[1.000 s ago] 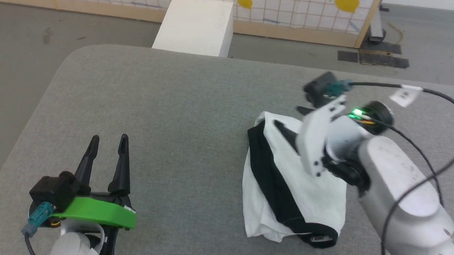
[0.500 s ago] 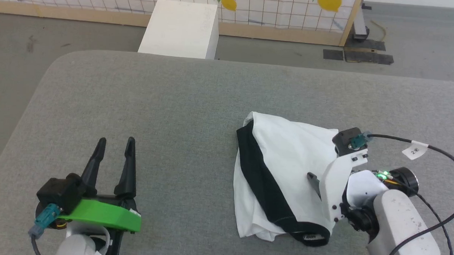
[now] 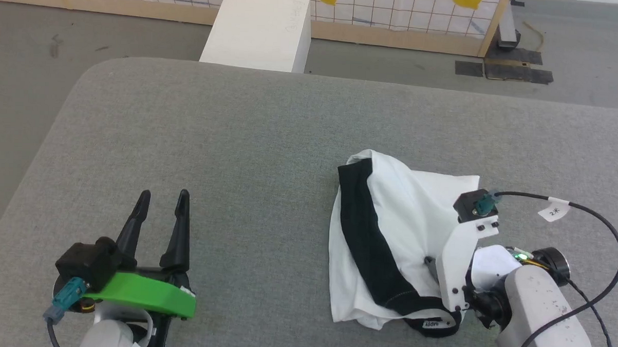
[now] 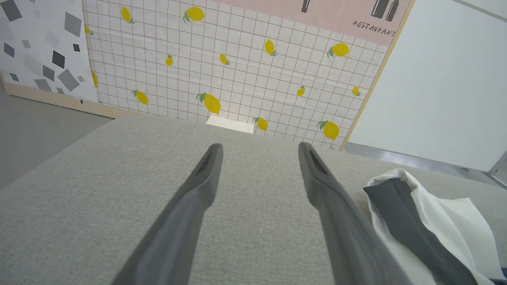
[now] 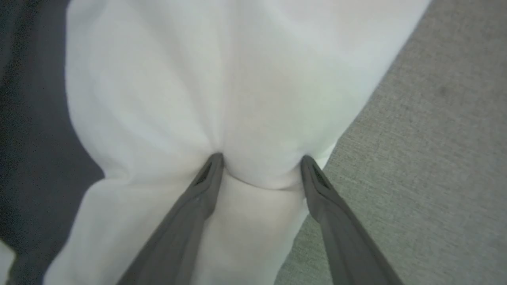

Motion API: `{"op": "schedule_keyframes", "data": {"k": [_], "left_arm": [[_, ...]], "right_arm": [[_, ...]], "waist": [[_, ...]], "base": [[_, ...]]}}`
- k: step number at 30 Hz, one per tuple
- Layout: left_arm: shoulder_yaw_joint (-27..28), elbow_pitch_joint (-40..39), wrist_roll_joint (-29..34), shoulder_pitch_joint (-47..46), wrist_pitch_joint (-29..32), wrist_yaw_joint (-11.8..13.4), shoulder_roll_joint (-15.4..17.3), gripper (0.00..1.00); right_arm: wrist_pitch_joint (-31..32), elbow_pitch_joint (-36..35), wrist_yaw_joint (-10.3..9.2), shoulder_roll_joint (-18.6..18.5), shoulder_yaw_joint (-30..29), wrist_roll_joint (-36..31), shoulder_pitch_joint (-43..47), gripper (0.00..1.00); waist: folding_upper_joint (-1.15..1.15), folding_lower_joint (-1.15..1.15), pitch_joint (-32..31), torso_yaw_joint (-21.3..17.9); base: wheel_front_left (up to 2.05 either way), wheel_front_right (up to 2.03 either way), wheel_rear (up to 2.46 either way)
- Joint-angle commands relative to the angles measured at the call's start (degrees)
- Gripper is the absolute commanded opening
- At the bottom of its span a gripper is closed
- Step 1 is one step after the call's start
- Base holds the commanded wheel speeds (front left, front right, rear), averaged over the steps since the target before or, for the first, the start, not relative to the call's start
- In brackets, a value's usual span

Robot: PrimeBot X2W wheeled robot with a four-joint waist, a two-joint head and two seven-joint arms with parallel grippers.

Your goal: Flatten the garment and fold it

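Observation:
The garment [image 3: 405, 223] lies bunched on the grey table [image 3: 228, 134], right of centre: white cloth with a black sleeve band across it and a black collar with a lettered strip [image 3: 434, 324] at the near edge. My right gripper [image 5: 261, 158] is open, its fingertips [image 5: 216, 160] pressed down into the white cloth near the garment's right edge, and a small ridge of cloth bulges between them. In the head view the wrist bracket hides most of that gripper. My left gripper [image 3: 164, 193] stands open over bare table at the near left, well apart from the garment [image 4: 420, 213].
A white box [image 3: 257, 28] stands on the floor past the table's far edge, before a tiled panel with lemon prints [image 4: 237, 67]. The table's rounded left corner [image 3: 94, 68] is well beyond the left arm. A black cable [image 3: 595, 219] loops off my right wrist.
My right arm has dropped and pulled back toward me, from above the garment's far side down onto its near right part. The head camera shifted slightly. The left gripper stayed put.

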Motion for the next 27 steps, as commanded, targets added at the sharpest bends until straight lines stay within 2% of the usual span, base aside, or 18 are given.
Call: {"op": "schedule_keyframes", "data": {"k": [1, 2, 3, 11, 15, 20, 24, 27], "left_arm": [[-0.02, 0.08, -0.39, -0.66, -0.22, -0.40, 0.43, 1.00], [-0.13, 0.17, -0.48, -0.70, -0.22, -0.40, 0.42, 1.00], [-0.20, 0.20, -0.50, -0.73, -0.22, -0.40, 0.43, 1.00], [0.05, 0.38, -0.44, -0.60, -0.22, -0.40, 0.46, 1.00], [0.54, 0.46, -0.19, -0.11, -0.22, -0.40, 0.22, 1.00], [1.80, -0.82, 0.22, 1.11, -0.22, -0.40, 0.02, 1.00], [2.61, -2.63, 0.46, 1.34, -0.22, -0.40, 0.22, 1.00], [2.62, -3.94, 0.57, 0.75, -0.22, -0.40, 0.37, 1.00]], "right_arm": [[1.28, 2.19, -0.08, 0.24, 0.24, 0.68, 1.72, 0.47], [1.51, 2.55, -0.08, 0.16, 0.52, 0.85, 1.66, 0.20], [1.79, 2.82, -0.08, 0.16, 0.66, 1.37, 1.61, 0.00], [-1.16, 1.94, -0.08, -2.06, 1.46, 3.19, -0.31, 0.00], [-2.45, 0.17, -0.08, -4.35, 4.38, 4.31, -1.00, 0.00], [-0.95, -5.00, -0.08, -11.33, 10.51, 7.36, -1.99, 0.00], [2.19, -10.42, -0.08, -19.40, 15.65, 10.38, -3.56, 0.00], [4.18, -13.58, -0.08, -25.07, 17.39, 12.14, -4.43, 0.00]], "waist": [[0.00, 0.00, 0.14, 0.09], [0.00, 0.00, 0.17, 0.14], [0.00, 0.00, 0.21, 0.16], [0.00, 0.00, -0.02, -0.13], [0.00, 0.00, -0.87, -0.94], [0.00, 0.00, -0.62, -5.16], [0.00, 0.00, 1.68, -11.27], [0.00, 0.00, 3.72, -15.35]], "base": [[0.00, 0.00, 0.00], [0.00, 0.00, 0.00], [0.00, 0.00, 0.00], [0.00, 0.00, 0.00], [0.00, 0.00, 0.00], [0.00, 0.00, 0.00], [0.00, 0.00, 0.00], [0.00, 0.00, 0.00]]}}
